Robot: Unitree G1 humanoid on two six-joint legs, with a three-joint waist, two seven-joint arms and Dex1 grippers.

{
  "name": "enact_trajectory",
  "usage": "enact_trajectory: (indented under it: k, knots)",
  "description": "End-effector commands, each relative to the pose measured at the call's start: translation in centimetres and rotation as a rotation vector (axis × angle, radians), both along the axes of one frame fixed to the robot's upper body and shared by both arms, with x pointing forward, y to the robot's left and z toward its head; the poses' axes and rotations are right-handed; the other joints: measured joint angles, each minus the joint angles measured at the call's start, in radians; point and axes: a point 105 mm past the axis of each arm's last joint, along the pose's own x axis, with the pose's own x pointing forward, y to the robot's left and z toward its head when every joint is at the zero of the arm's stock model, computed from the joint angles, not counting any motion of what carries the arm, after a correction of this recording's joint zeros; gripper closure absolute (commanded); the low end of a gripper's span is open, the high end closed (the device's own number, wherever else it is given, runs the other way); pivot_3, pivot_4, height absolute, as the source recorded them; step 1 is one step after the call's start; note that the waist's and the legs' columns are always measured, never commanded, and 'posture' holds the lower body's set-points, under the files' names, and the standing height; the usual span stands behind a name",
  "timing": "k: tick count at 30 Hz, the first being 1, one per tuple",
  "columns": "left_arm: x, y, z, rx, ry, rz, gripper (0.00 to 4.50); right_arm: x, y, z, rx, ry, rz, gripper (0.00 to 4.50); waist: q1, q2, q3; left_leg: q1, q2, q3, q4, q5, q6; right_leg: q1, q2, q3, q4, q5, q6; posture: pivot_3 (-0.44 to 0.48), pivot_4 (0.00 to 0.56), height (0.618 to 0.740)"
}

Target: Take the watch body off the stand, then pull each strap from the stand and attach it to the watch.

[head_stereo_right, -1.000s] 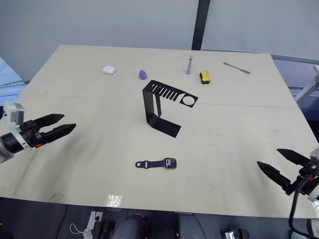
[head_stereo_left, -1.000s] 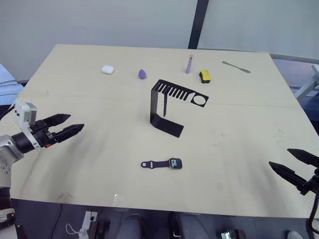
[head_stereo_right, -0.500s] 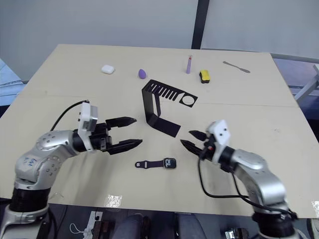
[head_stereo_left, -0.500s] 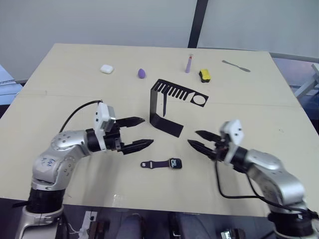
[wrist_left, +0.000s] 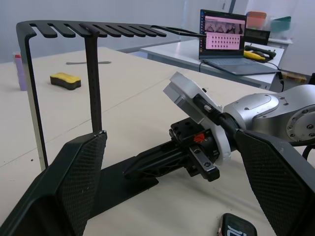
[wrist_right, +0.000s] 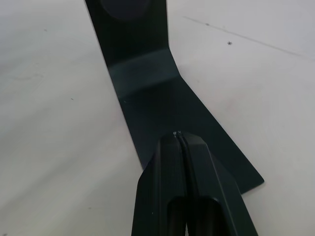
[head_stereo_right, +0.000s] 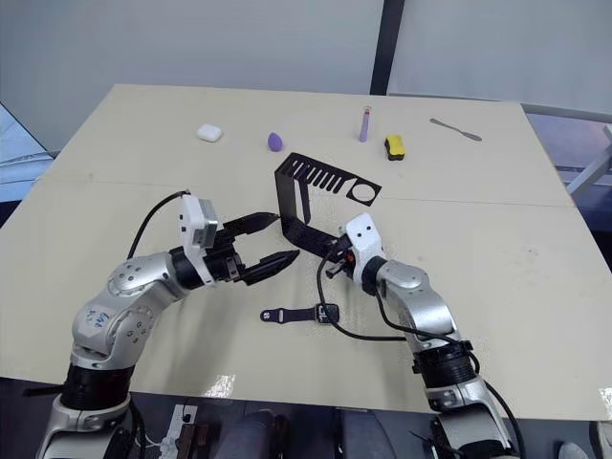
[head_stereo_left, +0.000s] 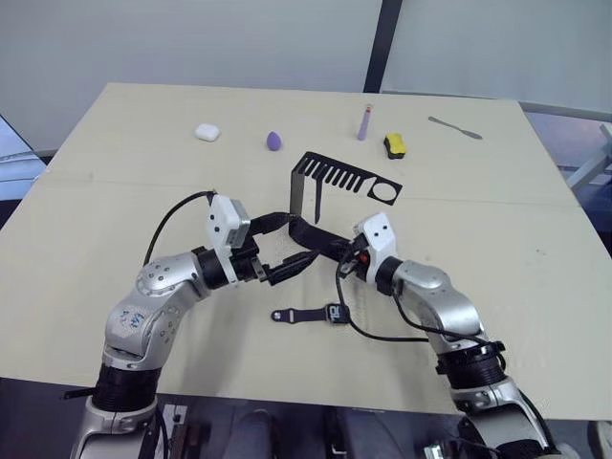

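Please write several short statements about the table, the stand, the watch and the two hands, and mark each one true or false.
1. The watch body lies on the table with one strap attached. True.
2. A second strap hangs from the stand. True.
3. The left hand is shut. False: its fingers are spread open.
4. The right hand is over the stand's base, fingers together. True.
5. The yellow-and-black block sits beside the watch. False: it is at the far edge, near the purple tube.

Pale wooden table [head_stereo_left: 497,287] before grey partition wall [head_stereo_left: 191,43]
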Motion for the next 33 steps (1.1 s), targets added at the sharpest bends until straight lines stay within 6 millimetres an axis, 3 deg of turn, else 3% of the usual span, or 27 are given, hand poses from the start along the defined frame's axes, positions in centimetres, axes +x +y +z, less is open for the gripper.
enact_trajectory:
  k: [1, 7, 11, 18, 33]
  knots:
    - [0.1, -0.9, 1.0, 0.000, -0.091, 0.042, 0.00, 0.0, -0.7, -1.9, -0.041, 0.076, -0.055, 4.43, 0.000, 0.000, -0.001, 0.000, 0.000, 0.000, 0.000, 0.000, 0.000, 0.000, 0.000, 0.000, 0.000, 0.000, 0.000, 0.000, 0.150, 0.740]
    - [0.5, -1.9, 0.7, -0.004, -0.123, 0.089, 0.00, -0.1, -1.1, -2.4, -0.027, 0.112, -0.095, 4.43, 0.000, -0.001, -0.002, 0.001, 0.000, 0.000, 0.001, 0.000, 0.000, 0.001, 0.000, 0.000, 0.001, 0.000, 0.000, 0.000, 0.150, 0.740]
    - [1.5, -3.0, 0.1, 0.024, -0.133, 0.143, 1.17, -0.1, -1.1, -2.5, -0.024, 0.115, -0.101, 4.50, 0.001, -0.002, -0.003, 0.001, 0.000, 0.000, 0.001, 0.000, 0.000, 0.001, 0.000, 0.000, 0.001, 0.000, 0.000, 0.000, 0.150, 0.740]
    - [3.5, -4.1, -0.3, 0.029, -0.140, 0.227, 1.17, -0.3, -1.2, -2.8, -0.033, 0.127, -0.097, 4.50, 0.001, -0.001, -0.003, 0.001, 0.000, 0.000, 0.001, 0.000, 0.000, 0.001, 0.000, 0.000, 0.001, 0.000, 0.000, 0.000, 0.150, 0.740]
    - [5.1, -4.4, 0.0, 0.000, -0.171, 0.305, 1.17, 0.3, -1.5, -2.5, -0.039, 0.121, -0.109, 4.50, 0.002, -0.001, -0.003, 0.001, 0.000, 0.000, 0.001, 0.000, 0.000, 0.001, 0.000, 0.000, 0.001, 0.000, 0.000, 0.000, 0.150, 0.740]
